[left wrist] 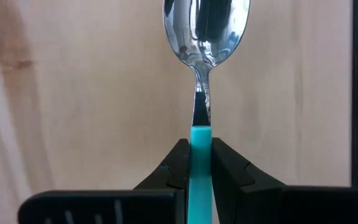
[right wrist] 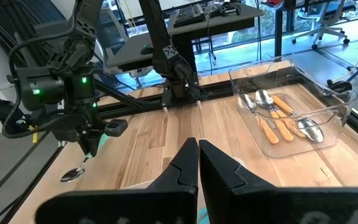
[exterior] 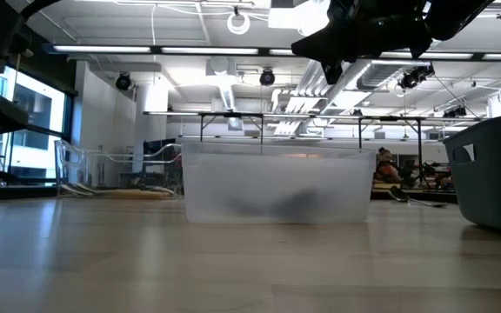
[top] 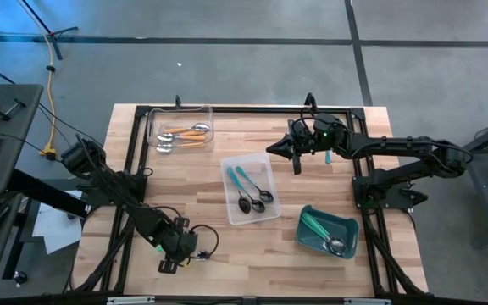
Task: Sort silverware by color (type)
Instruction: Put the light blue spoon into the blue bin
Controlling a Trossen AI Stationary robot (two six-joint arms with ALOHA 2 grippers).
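Observation:
My left gripper (top: pixel 179 246) is near the table's front-left corner, shut on a spoon with a teal-blue handle (left wrist: pixel 201 158) and a shiny bowl (left wrist: pixel 207 28). The right wrist view shows this spoon (right wrist: pixel 79 169) hanging under the left gripper, bowl low over the wood. My right gripper (top: pixel 269 149) hovers shut and empty above the table's far middle. Orange-handled spoons (top: pixel 185 134) lie in the far-left clear tray (top: pixel 152 127). Three teal-blue spoons (top: pixel 251 191) lie in the middle clear tray (top: pixel 269 213). Green-handled spoons (top: pixel 322 229) lie in the teal bin (top: pixel 346 222). My left gripper pinches the spoon's teal-blue handle (left wrist: pixel 201 146) between its two fingers (left wrist: pixel 176 168), close to where the handle meets the metal neck. The fingers come steeply from above and lie along the spoon. The spoon sticks out below the fingers, bowl downmost; I cannot tell whether the bowl touches the table.
A black frame (top: pixel 227 110) runs along the table's far edge and sides. The middle tray (exterior: pixel 277 187) and the teal bin (exterior: pixel 494 183) stand ahead in the low view. Bare wood (top: pixel 210 254) lies along the front edge.

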